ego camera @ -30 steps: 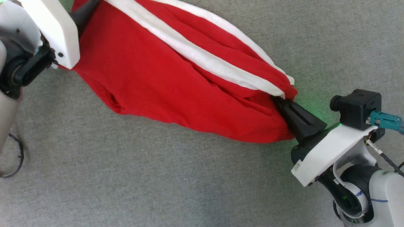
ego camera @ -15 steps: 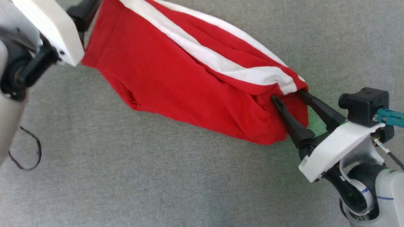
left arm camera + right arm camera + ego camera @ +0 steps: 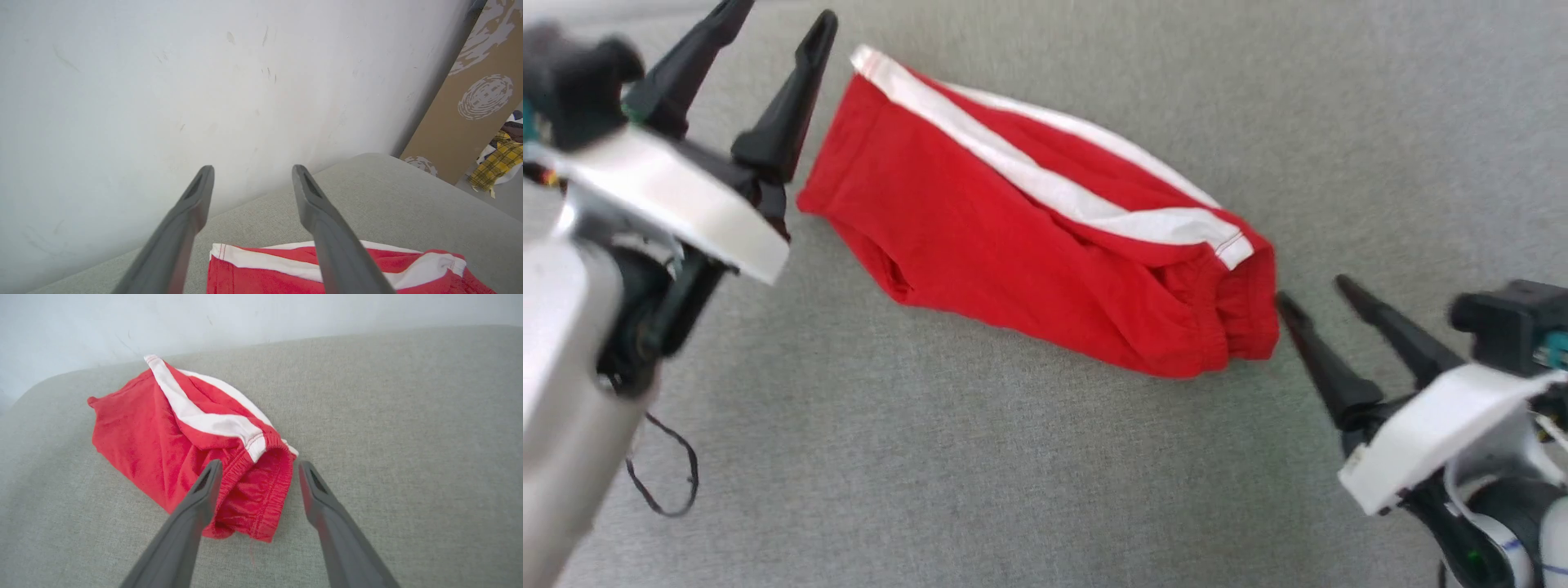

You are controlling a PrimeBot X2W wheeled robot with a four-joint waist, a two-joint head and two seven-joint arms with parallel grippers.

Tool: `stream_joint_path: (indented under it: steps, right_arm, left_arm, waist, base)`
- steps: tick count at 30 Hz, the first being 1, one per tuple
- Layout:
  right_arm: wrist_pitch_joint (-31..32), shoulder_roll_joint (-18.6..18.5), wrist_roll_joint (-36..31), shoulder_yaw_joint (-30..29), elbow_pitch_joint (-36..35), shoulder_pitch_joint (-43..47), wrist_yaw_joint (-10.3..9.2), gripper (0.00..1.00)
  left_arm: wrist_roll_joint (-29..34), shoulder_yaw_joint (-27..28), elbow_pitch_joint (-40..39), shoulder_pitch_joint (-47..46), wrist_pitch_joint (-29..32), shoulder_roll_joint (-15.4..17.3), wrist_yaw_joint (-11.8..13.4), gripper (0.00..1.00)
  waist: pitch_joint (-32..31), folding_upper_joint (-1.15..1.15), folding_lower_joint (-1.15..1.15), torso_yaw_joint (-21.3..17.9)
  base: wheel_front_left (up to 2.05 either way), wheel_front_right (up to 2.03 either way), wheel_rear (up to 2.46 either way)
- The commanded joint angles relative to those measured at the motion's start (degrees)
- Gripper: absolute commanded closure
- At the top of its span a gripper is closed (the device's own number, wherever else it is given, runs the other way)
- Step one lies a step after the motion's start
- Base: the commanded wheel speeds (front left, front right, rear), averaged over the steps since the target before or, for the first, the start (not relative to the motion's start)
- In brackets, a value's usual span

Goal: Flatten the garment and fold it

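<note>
The garment [image 3: 1013, 237], red shorts with white trim bands, lies folded lengthwise on the grey cushion, running from upper left to lower right. Its gathered waistband end [image 3: 257, 494] faces my right gripper [image 3: 1311, 290], which stands open just off that end, apart from the cloth. My left gripper [image 3: 784, 12] is open beside the hem end at the upper left, raised off the fabric. In the left wrist view the garment [image 3: 278, 273] lies below the open left gripper [image 3: 253, 169]. The right wrist view has my right gripper [image 3: 259, 465] open over the waistband.
The grey cushion [image 3: 1013, 490] spreads wide below the garment. A pale wall [image 3: 163, 81] rises behind its far edge. A brown patterned panel [image 3: 470, 102] and a heap of plaid clothes [image 3: 496, 159] stand off beyond the cushion. A thin dark cable [image 3: 662, 482] hangs by my left arm.
The right gripper opened and let go of the garment, then both grippers drew back from its two ends. The garment now lies slack on the cushion. The head camera has pulled back.
</note>
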Motion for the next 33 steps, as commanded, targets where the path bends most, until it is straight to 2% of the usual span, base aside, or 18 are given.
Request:
stream_joint_path:
  steps: [1, 6, 9, 14, 18, 21, 24, 33]
  right_arm:
    - [-1.5, 0.5, -1.4, -1.1, -1.1, 1.1, -0.05, 0.00]
    - [-8.2, 1.5, -7.1, -3.4, -2.8, 4.0, -0.05, 0.00]
    - [-12.9, 2.3, -10.2, -4.3, -3.0, 6.0, -0.05, 0.00]
    - [-20.8, 3.3, -14.2, -6.3, -1.7, 9.2, -0.05, 0.00]
    - [-26.2, 3.4, -12.8, -7.8, 1.5, 11.6, -0.05, 0.00]
    - [-28.5, 3.4, -11.6, -7.9, 4.1, 12.6, -0.05, 0.00]
    - [-29.5, 3.4, -11.4, -7.9, 5.8, 12.8, -0.05, 0.00]
    - [-25.4, 3.4, -12.0, -7.9, 10.3, 9.0, -0.05, 0.00]
  left_arm:
    - [1.5, 0.8, -1.8, 2.8, -2.8, -0.2, 1.8, 0.00]
    - [6.7, 2.7, -6.6, 11.3, -12.0, -0.2, 9.1, 0.00]
    - [9.2, 3.6, -9.5, 17.2, -15.0, -1.0, 13.2, 0.00]
    - [14.0, 4.4, -13.7, 25.9, -16.4, -3.6, 17.6, 0.00]
    - [18.8, 7.0, -16.8, 32.4, -16.5, -7.7, 19.6, 0.00]
    - [21.6, 10.1, -17.6, 37.2, -16.5, -10.8, 19.3, 0.00]
    - [24.2, 13.1, -17.7, 40.6, -16.5, -12.8, 17.9, 0.00]
    - [28.1, 18.2, -17.0, 42.6, -16.6, -18.4, 11.0, 0.00]
  waist:
    - [-4.5, 0.00, 0.01, 0.5]
    - [-7.2, 0.00, 0.01, 1.2]
    - [-8.5, 0.00, 0.01, 1.7]
    - [-10.0, 0.00, 0.01, 3.0]
    - [-10.8, 0.00, 0.01, 4.0]
    - [-11.0, 0.00, 0.01, 4.7]
    - [-10.9, 0.00, 0.01, 5.6]
    - [-9.9, 0.00, 0.01, 8.8]
  base:
    - [0.00, 0.00, 0.00]
    - [0.00, 0.00, 0.00]
    - [0.00, 0.00, 0.00]
    - [0.00, 0.00, 0.00]
    - [0.00, 0.00, 0.00]
    - [0.00, 0.00, 0.00]
    - [0.00, 0.00, 0.00]
    - [0.00, 0.00, 0.00]
